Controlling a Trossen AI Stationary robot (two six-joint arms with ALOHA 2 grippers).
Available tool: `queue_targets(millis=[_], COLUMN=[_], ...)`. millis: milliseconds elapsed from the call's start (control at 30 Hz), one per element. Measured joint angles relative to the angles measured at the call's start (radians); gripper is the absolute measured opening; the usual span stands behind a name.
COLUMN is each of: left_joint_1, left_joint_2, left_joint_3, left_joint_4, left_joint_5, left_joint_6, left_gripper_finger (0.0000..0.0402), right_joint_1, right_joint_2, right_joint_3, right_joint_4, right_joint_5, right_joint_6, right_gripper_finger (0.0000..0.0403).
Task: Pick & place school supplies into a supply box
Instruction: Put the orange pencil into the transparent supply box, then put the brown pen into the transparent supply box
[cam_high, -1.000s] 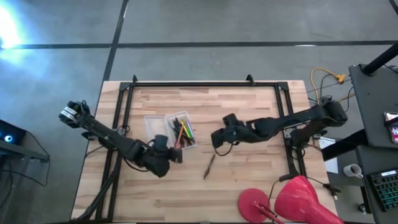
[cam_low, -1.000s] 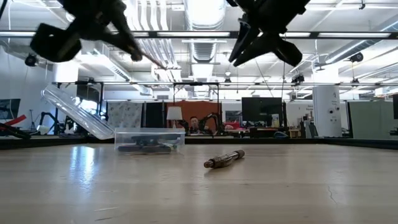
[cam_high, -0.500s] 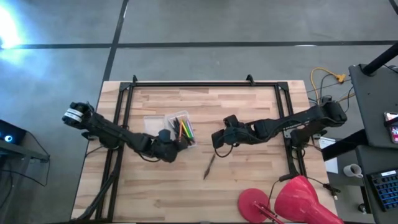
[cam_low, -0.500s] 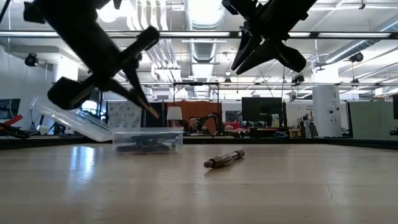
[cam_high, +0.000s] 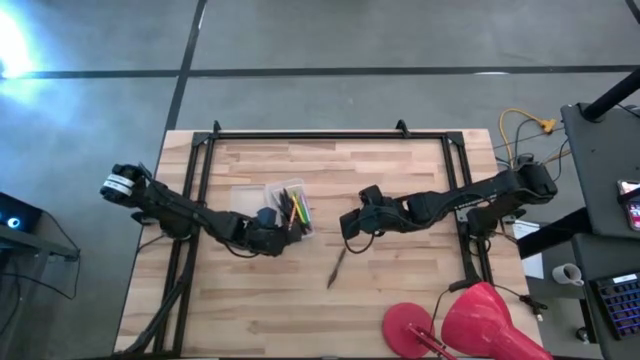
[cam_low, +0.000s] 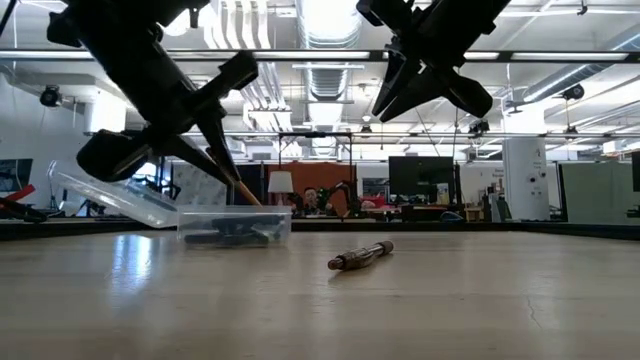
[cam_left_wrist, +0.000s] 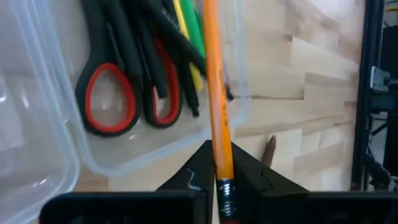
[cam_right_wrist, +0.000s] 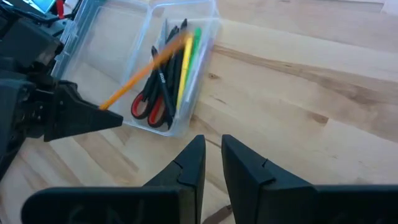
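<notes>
The clear supply box (cam_high: 293, 210) lies on the table with its lid (cam_high: 247, 200) swung open toward the left. It holds red-handled scissors (cam_left_wrist: 124, 99) and black, yellow and green pens (cam_right_wrist: 181, 62). My left gripper (cam_left_wrist: 224, 165) hovers at the box's near end, shut on an orange pencil (cam_left_wrist: 214, 74) that points into the box. A brown pen (cam_high: 336, 268) lies flat on the wood nearer the right arm. My right gripper (cam_high: 350, 228) hangs above the table right of the box, fingers almost together, holding nothing. My left gripper pinches the orange pencil between its two fingers near the eraser end (cam_left_wrist: 224, 186). The pencil runs forward past the fingertips. The gripper comes from the left and near side, slanting down. The pencil is lifted, and its point (cam_low: 252, 198) dips to the box's rim.
A big red round object (cam_high: 470, 320) sits at the table's near right corner. A black metal frame (cam_high: 300, 137) borders the far and side edges. Bare wood lies between the box and the brown pen (cam_low: 360, 256).
My left gripper swung from nearer the table's near edge toward the box, dropped lower and tipped the pencil's point down to the box. The open lid now lies flatter than before. The right arm stayed still.
</notes>
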Motion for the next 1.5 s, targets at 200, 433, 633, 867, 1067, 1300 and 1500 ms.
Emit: queue_targets(millis=[200,433,633,867,1067,1300,1500], left_joint_1=[0.021,0.020,-0.020,-0.117,-0.184,-0.205,-0.246], left_joint_2=[0.000,-0.024,-0.074,-0.107,-0.107,-0.107,-0.108], left_joint_3=[0.013,0.050,0.149,0.354,0.511,0.563,0.542], left_joint_4=[-0.023,-0.026,-0.044,-0.068,-0.176,-0.235,-0.238], left_joint_5=[-0.028,-0.028,-0.028,-0.018,-0.017,-0.019,-0.019], left_joint_6=[0.002,0.046,0.323,0.849,1.051,1.009,0.963], left_gripper_finger=[0.0040,0.0066,0.0070,0.0070,0.0070,0.0070,0.0070], right_joint_1=[0.000,0.004,0.030,0.122,0.136,0.136,0.134], right_joint_2=[0.000,0.000,0.051,0.183,0.284,0.409,0.502], right_joint_3=[0.000,-0.005,-0.020,0.014,0.107,0.273,0.383], right_joint_4=[0.000,-0.034,-0.030,-0.034,-0.094,-0.213,-0.283], right_joint_5=[-0.001,-0.186,-0.407,-0.453,-0.420,-0.377,-0.314], right_joint_6=[-0.003,-0.106,-0.228,-0.728,-1.069,-1.412,-1.610], right_gripper_finger=[0.0047,0.0047,0.0047,0.0047,0.0051,0.0116,0.0180])
